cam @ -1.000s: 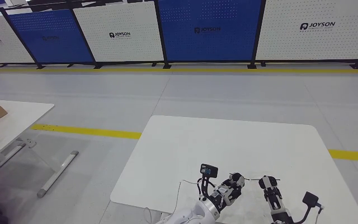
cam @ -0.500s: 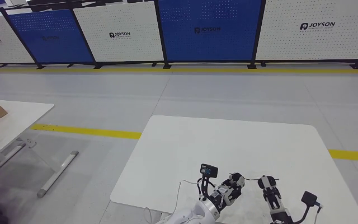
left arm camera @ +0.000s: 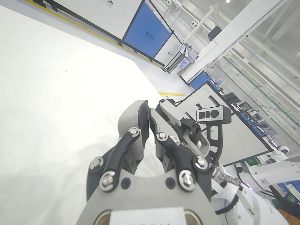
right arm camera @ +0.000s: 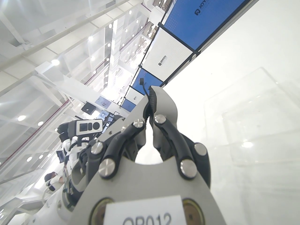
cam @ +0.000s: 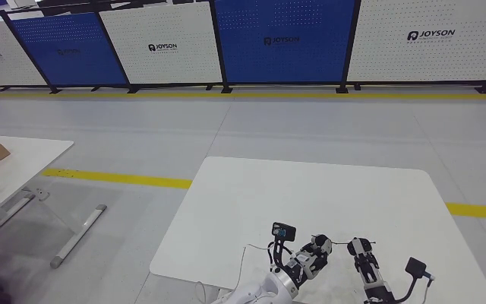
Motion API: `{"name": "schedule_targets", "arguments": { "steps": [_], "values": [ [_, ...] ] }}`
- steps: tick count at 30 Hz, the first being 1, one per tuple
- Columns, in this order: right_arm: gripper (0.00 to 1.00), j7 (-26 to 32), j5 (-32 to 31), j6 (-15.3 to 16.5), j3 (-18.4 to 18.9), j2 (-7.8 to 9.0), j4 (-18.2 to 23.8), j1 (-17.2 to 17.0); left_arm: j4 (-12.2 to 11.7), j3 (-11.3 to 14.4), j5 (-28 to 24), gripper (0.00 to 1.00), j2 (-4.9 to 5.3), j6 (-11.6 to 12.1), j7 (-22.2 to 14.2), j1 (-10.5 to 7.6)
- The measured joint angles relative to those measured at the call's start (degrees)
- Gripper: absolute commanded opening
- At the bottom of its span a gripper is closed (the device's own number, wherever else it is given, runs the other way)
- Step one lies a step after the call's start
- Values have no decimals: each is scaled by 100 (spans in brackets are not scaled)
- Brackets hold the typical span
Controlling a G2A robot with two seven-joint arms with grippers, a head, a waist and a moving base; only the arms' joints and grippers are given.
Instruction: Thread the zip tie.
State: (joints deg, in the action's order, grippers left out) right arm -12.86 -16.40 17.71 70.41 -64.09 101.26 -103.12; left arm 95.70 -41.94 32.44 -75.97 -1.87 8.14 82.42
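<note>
Your right gripper (right arm camera: 150,92) is clamped tight on the zip tie (right arm camera: 143,85): the black strip runs up between the pads and its small blocky end pokes out just past the fingertips. Your left gripper (left arm camera: 148,108) has its fingers pressed almost together, and you cannot tell whether anything sits between them. From above, the two grippers face each other close together by the near edge of the white table (cam: 304,197), with a thin dark line bridging the gap between them

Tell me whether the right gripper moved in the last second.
Yes: against the table, the right gripper slid slightly leftward, nearer the left gripper.
</note>
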Motion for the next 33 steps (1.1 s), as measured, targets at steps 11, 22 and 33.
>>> {"name": "schedule_targets", "arguments": {
  "steps": [11,22,33],
  "values": [
    [0,95,-84,-29,22,-59,-18,14,0,0,0,0,0,0,0,0],
    [0,371,-67,168,61,-94,-71,43,23,-22,-204,0,-3,74,-146,14],
    [0,454,61,176,195,-109,-33,-11,135,-162,-522,0,12,149,-340,85]
  ]
}}
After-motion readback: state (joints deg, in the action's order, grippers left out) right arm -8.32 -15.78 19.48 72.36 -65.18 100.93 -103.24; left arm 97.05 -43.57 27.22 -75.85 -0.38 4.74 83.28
